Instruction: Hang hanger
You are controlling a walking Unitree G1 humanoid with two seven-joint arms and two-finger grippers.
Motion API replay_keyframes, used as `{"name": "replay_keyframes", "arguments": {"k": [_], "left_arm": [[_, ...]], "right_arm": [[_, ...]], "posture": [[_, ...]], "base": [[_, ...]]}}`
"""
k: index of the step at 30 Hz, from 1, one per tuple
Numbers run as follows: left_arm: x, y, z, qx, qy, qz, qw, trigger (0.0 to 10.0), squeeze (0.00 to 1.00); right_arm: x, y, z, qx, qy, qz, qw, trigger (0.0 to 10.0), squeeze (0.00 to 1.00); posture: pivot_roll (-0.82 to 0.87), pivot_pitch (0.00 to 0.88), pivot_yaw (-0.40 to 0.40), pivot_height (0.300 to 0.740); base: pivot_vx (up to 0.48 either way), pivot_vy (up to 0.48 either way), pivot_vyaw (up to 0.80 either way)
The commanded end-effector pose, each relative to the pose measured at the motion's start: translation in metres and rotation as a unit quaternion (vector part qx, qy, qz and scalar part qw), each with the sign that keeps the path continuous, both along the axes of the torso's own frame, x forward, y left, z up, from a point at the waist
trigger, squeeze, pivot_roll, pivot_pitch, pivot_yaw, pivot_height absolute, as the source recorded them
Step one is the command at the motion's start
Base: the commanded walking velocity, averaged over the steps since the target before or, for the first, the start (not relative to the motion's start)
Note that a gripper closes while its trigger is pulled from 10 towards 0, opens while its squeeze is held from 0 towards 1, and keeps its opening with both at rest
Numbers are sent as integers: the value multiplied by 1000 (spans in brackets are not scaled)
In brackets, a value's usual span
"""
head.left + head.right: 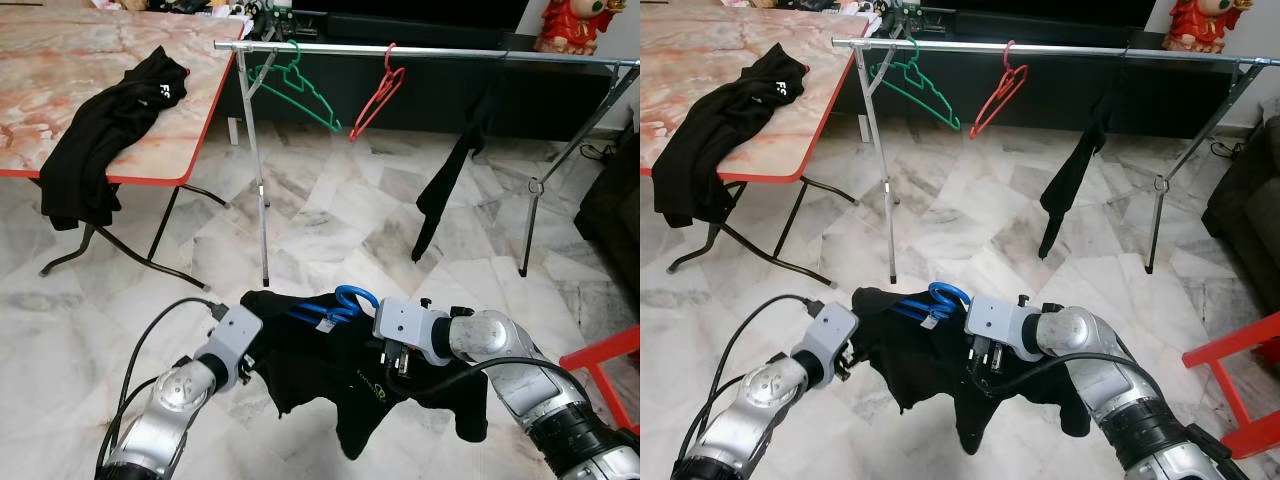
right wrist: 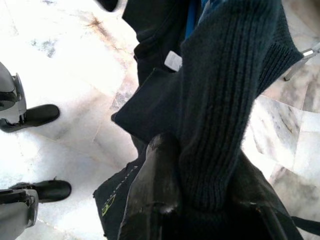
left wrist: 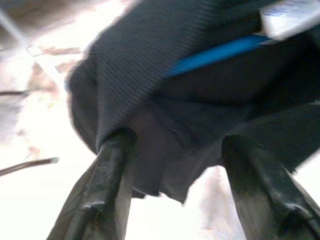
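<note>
Both end effectors raised, right end effector (image 1: 392, 362) clamping black garment (image 1: 340, 375) on blue hanger (image 1: 345, 300).

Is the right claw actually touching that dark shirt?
Touching. The right wrist view shows the right claw with the dark shirt clamped between its fingers.

Both silver arms are bent inward low in front, left gripper (image 3: 172, 165) fingers spread apart, right gripper (image 2: 200, 200) fingers clamped on dark fabric.
</note>
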State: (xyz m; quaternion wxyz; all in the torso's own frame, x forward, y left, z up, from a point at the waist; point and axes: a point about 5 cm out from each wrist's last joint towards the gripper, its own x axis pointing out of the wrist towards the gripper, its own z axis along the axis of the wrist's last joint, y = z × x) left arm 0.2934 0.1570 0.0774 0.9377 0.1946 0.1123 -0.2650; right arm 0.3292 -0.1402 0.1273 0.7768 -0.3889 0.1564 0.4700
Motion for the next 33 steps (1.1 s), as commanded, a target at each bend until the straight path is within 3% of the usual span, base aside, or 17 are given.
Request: {"name": "replay_keyframes", "arguments": {"k": [1,6,7,15,24,26,27,28,29,33], "left_arm": [[-6,1,-1,7,12,-19,1000,10000,1000],[-3,7,2,13,-17,12,1000,10000,1000],[0,10,2,13,-32,34,999,10000,0],[7,9,3,-16,-49,89,995,10000,0],[14,6,-9,11,-37,97,995,10000,0],[15,6,-11,11,-32,101,994,9412,0],[17,6,-12,13,-31,112,993,4157,0],[18,6,-12,13,-32,116,993,4157,0],[19,6,-12,9,-33,120,992,0,0],[21,5,-12,6,-34,118,992,0,0]], "right_arm": [[2,-2,5,7,-9,-3,1000,0,0],[3,-2,6,7,-10,-4,1000,0,0],[2,0,7,9,-11,-1,1000,0,0],[2,0,9,11,-14,0,1000,0,0],[1,5,15,22,-17,11,1000,0,0],[1,5,16,22,-18,12,1000,0,0],[1,6,16,23,-19,13,999,0,0],[1,6,17,23,-19,13,999,0,0],[1,5,18,24,-21,13,999,0,0],[-1,5,18,25,-20,15,999,0,0]], "posture": [[20,190,-106,740],[25,190,-106,740],[26,188,-107,740],[19,187,-108,740],[16,182,-107,740],[12,181,-107,740],[12,182,-108,740],[12,182,-108,740],[10,184,-109,740],[10,186,-109,740]], "base": [[0,0,0],[0,0,0],[0,0,0],[0,0,0],[0,0,0],[0,0,0],[0,0,0],[0,0,0],[0,0,0],[0,0,0]]}}
